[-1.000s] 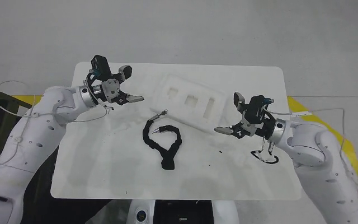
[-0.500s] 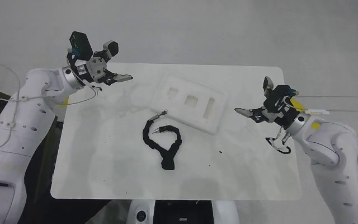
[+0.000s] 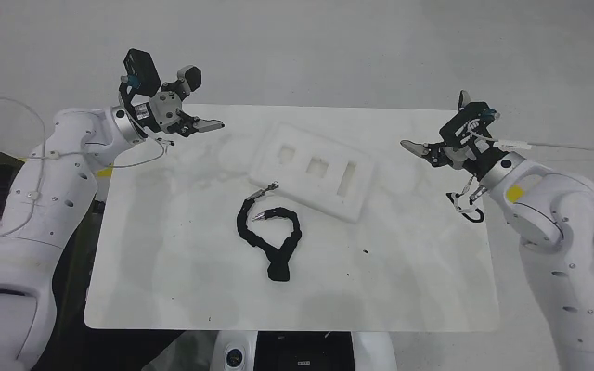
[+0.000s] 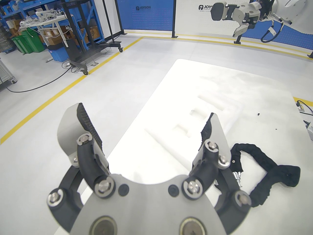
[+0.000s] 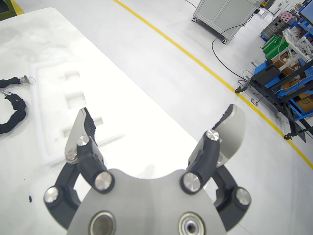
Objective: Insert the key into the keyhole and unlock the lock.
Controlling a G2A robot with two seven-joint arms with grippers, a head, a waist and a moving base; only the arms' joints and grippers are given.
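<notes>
top view: the left gripper (image 3: pixel 215 123) hung wide open and empty over one far corner of the table (image 3: pixel 186 269), and the right gripper (image 3: pixel 408 146) hung open and empty near the opposite far edge. the chain lock (image 3: pixel 269 243) lay between them, well apart from both, its two ends parted. the key (image 3: pixel 269 188), a small metal piece with a ring, sat at one end. a long reach to so small a target would likely leave a pinch off-centre and flick the key aside. the foam tray (image 3: pixel 360 190) lay just beside the key, its three recesses holding nothing.

left wrist view: the left gripper (image 4: pixel 145 111) had nothing between its spread jaws. the chain lock (image 4: pixel 266 160) lay just past one finger. its soft sleeve would probably slide if nudged, turning the keyhole away. ahead of the fingertips, the foam tray (image 4: pixel 234 94) showed bare recesses.

right wrist view: the right gripper (image 5: pixel 157 108) stood open and empty. the key (image 5: pixel 25 79) lay far ahead, touching the end of the chain lock (image 5: pixel 14 116). whether it sat in the keyhole could not be told, so a blind pull might drag the chain. the foam tray (image 5: pixel 49 94) beside it could block a finger, and its recesses were empty.
</notes>
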